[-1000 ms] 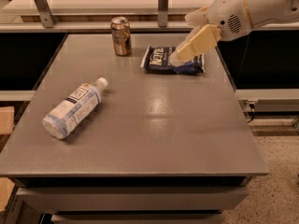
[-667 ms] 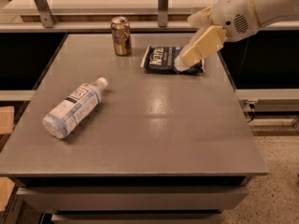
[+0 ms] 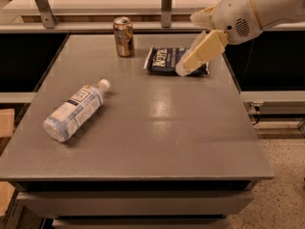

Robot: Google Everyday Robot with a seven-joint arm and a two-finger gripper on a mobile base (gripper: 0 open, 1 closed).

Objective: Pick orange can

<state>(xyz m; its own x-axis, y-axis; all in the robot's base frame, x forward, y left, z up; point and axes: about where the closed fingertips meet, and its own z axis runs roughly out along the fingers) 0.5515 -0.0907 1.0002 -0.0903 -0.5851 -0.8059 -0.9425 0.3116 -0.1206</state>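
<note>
We count three things on the grey table (image 3: pixel 157 147): one orange can (image 3: pixel 123 36), one chip bag (image 3: pixel 167 59) and one water bottle (image 3: pixel 75 111).

The orange can stands upright close to the far edge, left of the middle. A narrow strip of tabletop lies behind it, and beyond that runs a low shelf with two metal posts (image 3: pixel 166 4). The dark chip bag lies flat just to the right of the can, with a small gap between them. The bottle lies on its side toward the left edge, well apart from the can, with its cap pointing to the far right. The widest stretch of bare tabletop runs across the front and the right half, out to the near edge.

The gripper (image 3: pixel 187 67) hangs above the right end of the chip bag, near the table's right edge, slanting down and left from the white arm (image 3: pixel 248 13). It is apart from the can, with the bag's width between them. The gripper is open.
</note>
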